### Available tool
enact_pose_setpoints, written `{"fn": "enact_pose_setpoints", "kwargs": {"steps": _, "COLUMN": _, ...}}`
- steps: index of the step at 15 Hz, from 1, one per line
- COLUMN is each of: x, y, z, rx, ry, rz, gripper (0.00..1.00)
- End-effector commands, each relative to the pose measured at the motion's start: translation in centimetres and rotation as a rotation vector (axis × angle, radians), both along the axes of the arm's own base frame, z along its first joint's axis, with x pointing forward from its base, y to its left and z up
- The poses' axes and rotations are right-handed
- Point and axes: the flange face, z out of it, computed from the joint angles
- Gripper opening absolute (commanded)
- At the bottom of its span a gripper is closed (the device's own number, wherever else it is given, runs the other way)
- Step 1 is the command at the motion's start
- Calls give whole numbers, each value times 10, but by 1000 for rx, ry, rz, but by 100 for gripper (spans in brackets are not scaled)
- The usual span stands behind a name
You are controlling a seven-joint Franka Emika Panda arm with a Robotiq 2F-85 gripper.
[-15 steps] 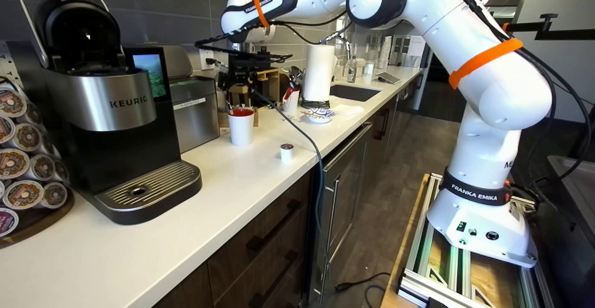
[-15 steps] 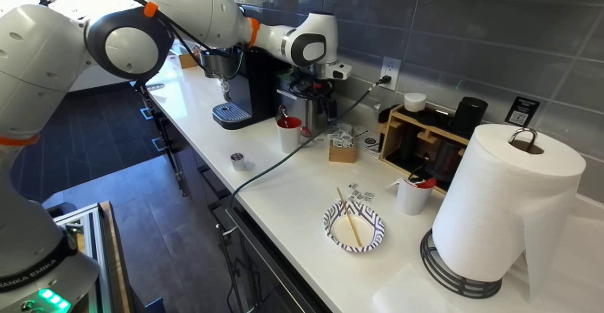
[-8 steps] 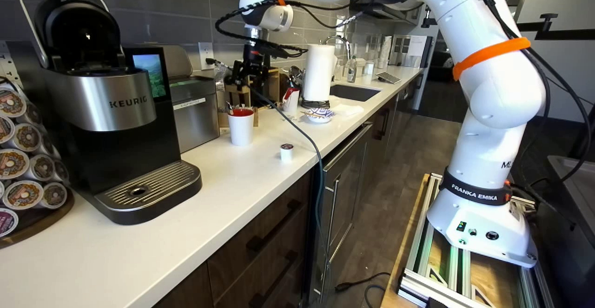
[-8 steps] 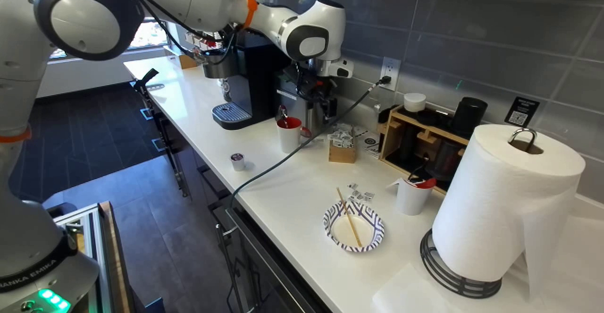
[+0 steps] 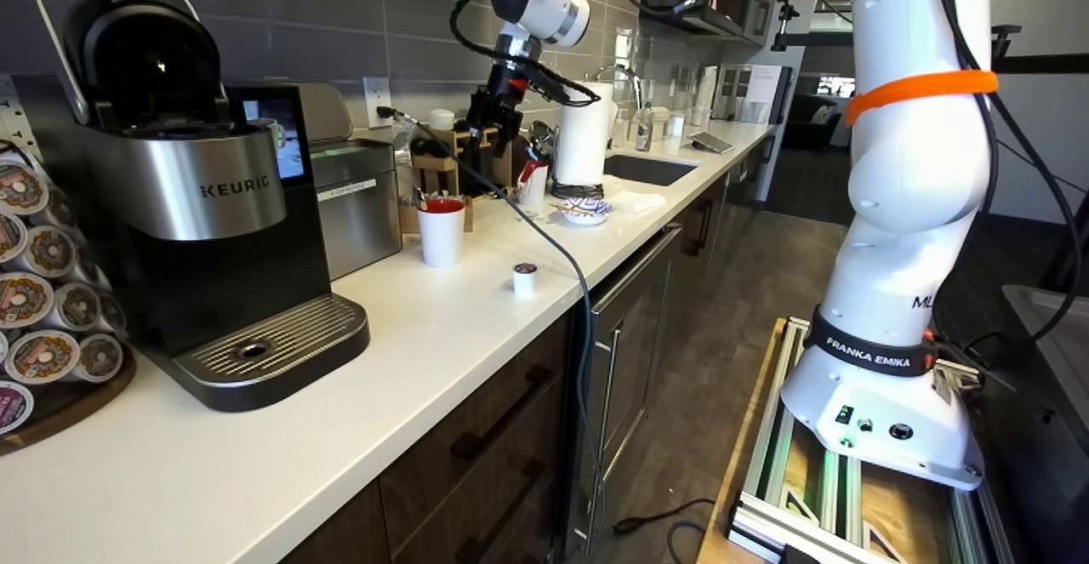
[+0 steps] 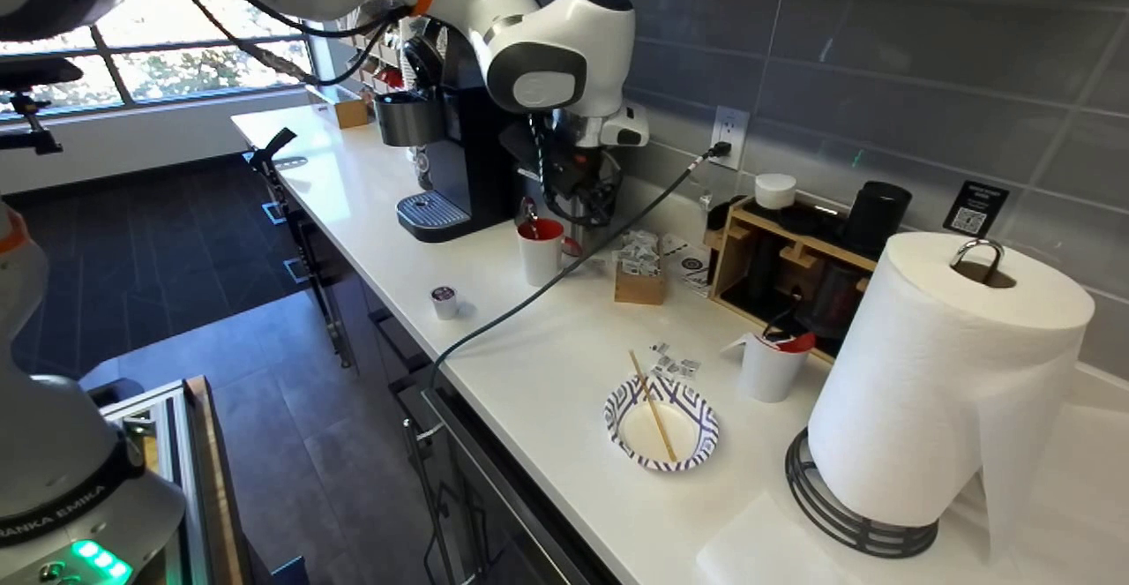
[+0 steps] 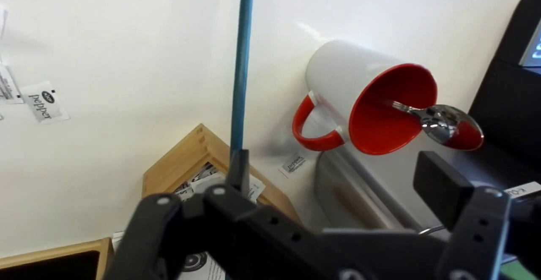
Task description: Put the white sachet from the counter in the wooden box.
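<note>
The white counter point(image 6: 547, 391) runs under the wooden box point(image 6: 640, 289) and on past both sides of it. The robot arm point(image 5: 915, 173) reaches in over the counter, its wrist higher than the box. In an exterior view the coffee machine point(image 6: 485, 153) stands beyond the box to the left, and the paper towel roll point(image 6: 953, 373) upright to its right, nearer the camera. A wooden shelf point(image 6: 798, 256) is right of the box. The steel bin point(image 5: 362, 207) stands near the box. The gripper point(image 7: 338, 174) hangs higher than the box, its two fingers well apart; in the wrist view one finger hides part of the box. A patterned bowl point(image 6: 633, 431), a stick point(image 6: 654, 408) lying across it, sits on the camera side of the box. Left of the box stands a mug point(image 6: 540, 263), with a spoon point(image 7: 448, 126) in it. Farther left is a coffee pod point(image 6: 444, 304). A heap of sachets point(image 6: 639, 254) fills the box. A white pepper sachet point(image 7: 293, 164) lies on the counter just beside the box, and loose sachets point(image 7: 44, 102) lie between box and bowl; which one is meant, I cannot tell.
</note>
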Motion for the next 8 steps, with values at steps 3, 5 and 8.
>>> {"fn": "enact_pose_setpoints", "kwargs": {"steps": 3, "x": -79, "y": -8, "z": -1, "rx": 161, "ry": -110, "rz": -155, "gripper": 100}}
{"fn": "enact_pose_setpoints", "kwargs": {"steps": 5, "x": -105, "y": -9, "z": -3, "rx": 219, "ry": -135, "rz": -262, "gripper": 100}}
{"fn": "enact_pose_setpoints", "kwargs": {"steps": 8, "x": -94, "y": -13, "z": -3, "rx": 243, "ry": -133, "rz": -289, "gripper": 100}}
